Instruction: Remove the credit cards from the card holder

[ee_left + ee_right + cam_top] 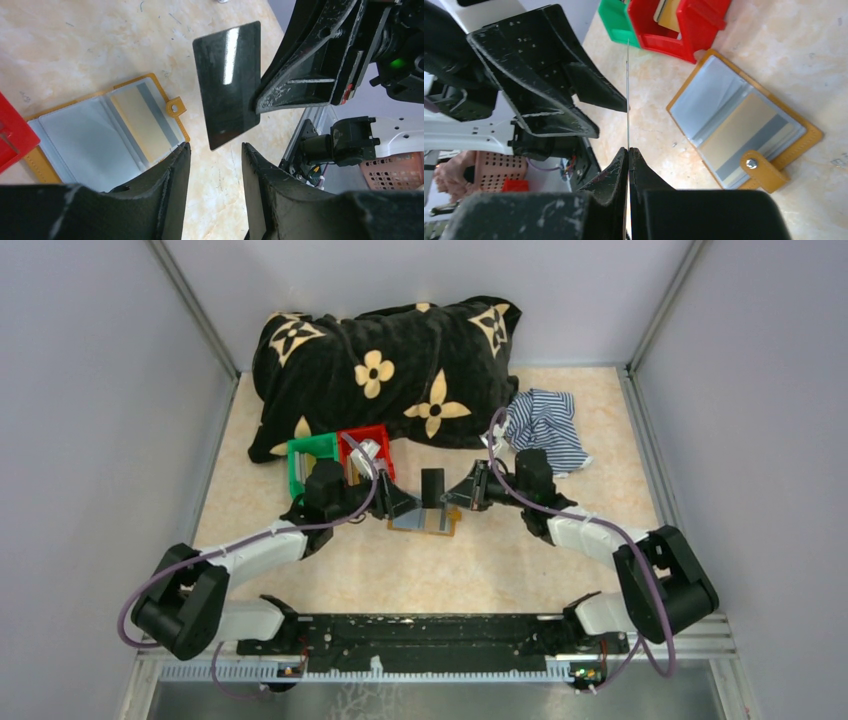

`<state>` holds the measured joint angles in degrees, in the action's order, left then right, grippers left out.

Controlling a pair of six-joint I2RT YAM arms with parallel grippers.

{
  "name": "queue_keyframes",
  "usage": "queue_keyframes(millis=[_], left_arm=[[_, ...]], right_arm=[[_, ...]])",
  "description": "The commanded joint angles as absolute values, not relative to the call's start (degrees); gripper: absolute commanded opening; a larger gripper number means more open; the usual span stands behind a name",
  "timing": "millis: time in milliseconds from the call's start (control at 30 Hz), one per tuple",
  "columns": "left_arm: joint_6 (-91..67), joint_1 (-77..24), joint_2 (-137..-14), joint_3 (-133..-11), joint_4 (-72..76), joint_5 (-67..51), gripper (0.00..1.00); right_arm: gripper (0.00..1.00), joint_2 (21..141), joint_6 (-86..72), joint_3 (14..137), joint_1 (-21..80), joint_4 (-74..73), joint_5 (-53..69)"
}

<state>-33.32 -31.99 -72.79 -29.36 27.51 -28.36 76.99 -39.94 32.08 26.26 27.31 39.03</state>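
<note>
Gleaming black, the thin rectangular card [227, 85] hangs pinched.

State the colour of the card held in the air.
Glossy black card; the left wrist view shows it best.

The card holder [425, 520] lies open on the table [450, 575], bins [362, 434] behind-left, one card [432, 485] upright above it.
</note>
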Motion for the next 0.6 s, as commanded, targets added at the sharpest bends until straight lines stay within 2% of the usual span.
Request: queue_keyframes(millis=[0,300,400,567], left_arm=[[-35.74,-31.82,-73.90,-28.93,35.08,-30.78,0.47],[-39.19,-31.86,-76.58,-27.67,44.46,-34.99,0.47],[-40.31,-31.82,-77.35,-26.98,47.51,-36.13,0.41],[-40.86,-31.86,-78.06,-26.61,48.72,-36.90,0.24]], right_arm=[[0.00,74.39,-42.96,31.66,27.35,34.13,42.19],[0.00,75.50,-46.48,30.14,28.70,39.31,44.16],[0.00,76.49,-46.99,29.72,29.08,40.83,44.13],[0.00,77.94,-48.27,29.01,29.23,43.80,44.38]])
